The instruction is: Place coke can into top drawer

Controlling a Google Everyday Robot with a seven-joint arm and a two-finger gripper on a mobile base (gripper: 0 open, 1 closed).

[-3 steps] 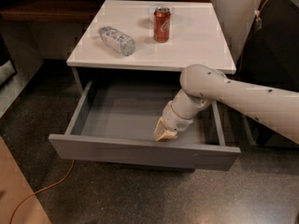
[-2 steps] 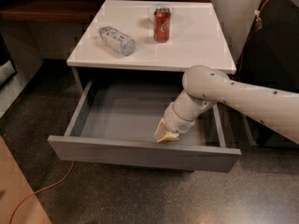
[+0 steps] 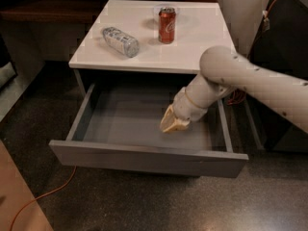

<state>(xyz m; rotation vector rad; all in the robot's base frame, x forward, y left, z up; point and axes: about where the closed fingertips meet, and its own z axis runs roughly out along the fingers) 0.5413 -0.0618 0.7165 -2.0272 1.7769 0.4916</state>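
Note:
The red coke can [image 3: 167,25] stands upright on the white cabinet top [image 3: 192,42], toward the back middle. The top drawer [image 3: 144,159] is pulled wide open, grey inside, with nothing in it but my gripper. My gripper [image 3: 172,124] hangs inside the open drawer, right of its middle, just above the drawer floor and behind the front panel. It holds nothing and is far below and in front of the can.
A clear crinkled plastic bottle [image 3: 120,41] lies on its side on the cabinet top, left of the can. My white arm [image 3: 250,81] reaches in from the right over the drawer's right side. An orange cable [image 3: 38,198] runs across the dark floor at the lower left.
My gripper has risen slightly inside the drawer. The can, the bottle and the drawer have not moved.

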